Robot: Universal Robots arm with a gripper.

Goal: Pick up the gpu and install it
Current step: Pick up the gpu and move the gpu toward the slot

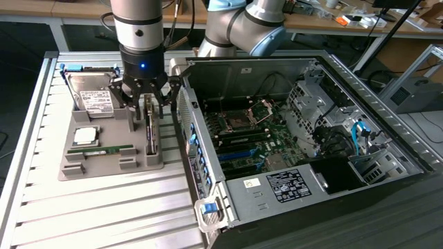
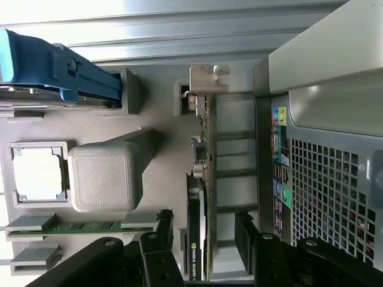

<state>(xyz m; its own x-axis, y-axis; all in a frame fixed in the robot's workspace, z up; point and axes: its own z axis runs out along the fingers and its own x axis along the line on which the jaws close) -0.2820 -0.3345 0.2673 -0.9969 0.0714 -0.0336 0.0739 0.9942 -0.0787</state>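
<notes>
The gpu [image 1: 150,132] is a thin green card with a silver bracket at one end. It stands on edge in a slot along the grey holder tray [image 1: 111,168], on the side nearest the computer case. My gripper [image 1: 145,106] hangs directly over it, open, with a finger on each side of the card's upper edge. In the wrist view the gpu [image 2: 202,179] runs between the two black fingers [image 2: 160,236], with a gap on both sides and the bracket [image 2: 206,81] at the far end. Nothing is held.
The tray also holds a silver hard drive [image 1: 93,93], a CPU [image 1: 85,136] and a RAM stick [image 1: 104,150]. The open computer case [image 1: 207,155] stands close beside the tray, its motherboard [image 1: 256,135] exposed. Its perforated back panel [image 2: 326,179] is near one finger.
</notes>
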